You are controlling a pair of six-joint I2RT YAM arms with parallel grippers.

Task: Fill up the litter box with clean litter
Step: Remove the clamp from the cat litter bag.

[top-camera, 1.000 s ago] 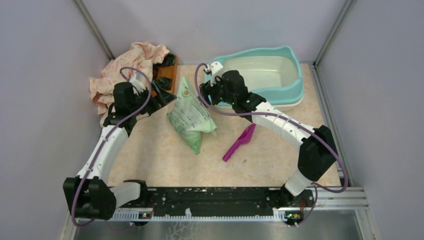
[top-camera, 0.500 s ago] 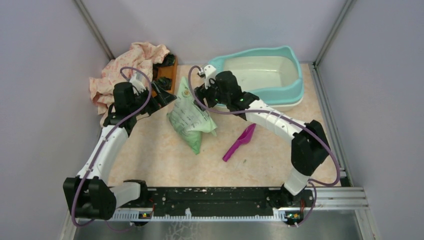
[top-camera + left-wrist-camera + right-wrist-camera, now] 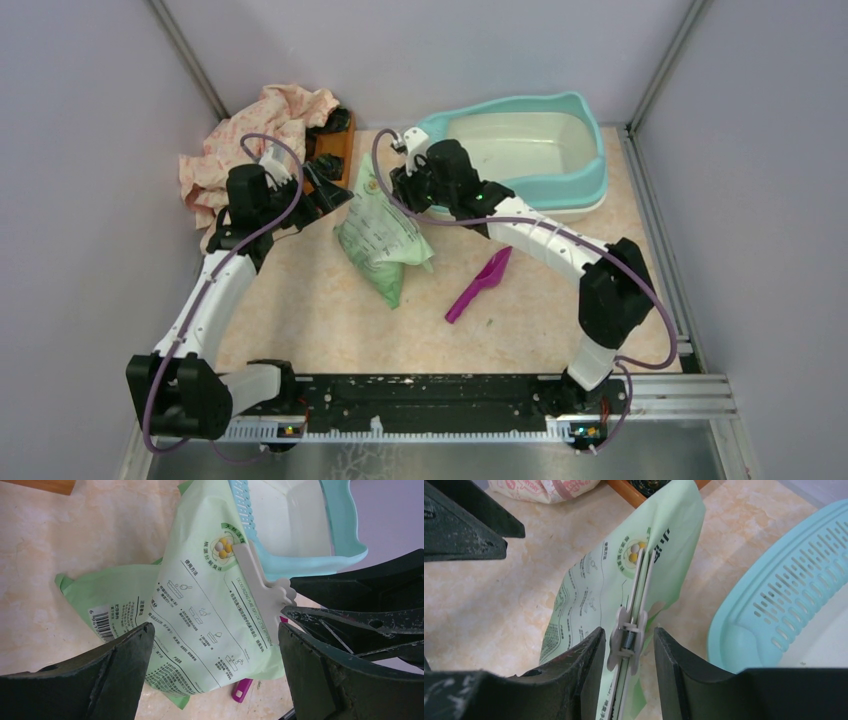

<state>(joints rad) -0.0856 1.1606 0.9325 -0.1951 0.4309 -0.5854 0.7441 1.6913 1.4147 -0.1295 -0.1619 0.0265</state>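
Observation:
The litter box (image 3: 590,150), teal-rimmed with a cream basin, stands at the back right with nothing in it; its perforated ledge (image 3: 774,595) lies right of my right gripper. The clean litter is hidden. A pale green printed bag (image 3: 380,235) lies mid-table, its top closed by a white spring clip (image 3: 644,575). My right gripper (image 3: 629,630) straddles that clip, and a narrow gap shows on each side of it. Just left of the bag, my left gripper (image 3: 215,630) stands wide open with the bag (image 3: 200,615) beyond its fingers.
A purple scoop (image 3: 480,284) lies right of the bag. A pink patterned cloth (image 3: 250,140) and a brown wooden tray (image 3: 335,150) sit at the back left. Walls close in the table on three sides.
My right gripper has moved left from the litter box's corner to the bag's top and narrowed around the clip. The left arm has not moved.

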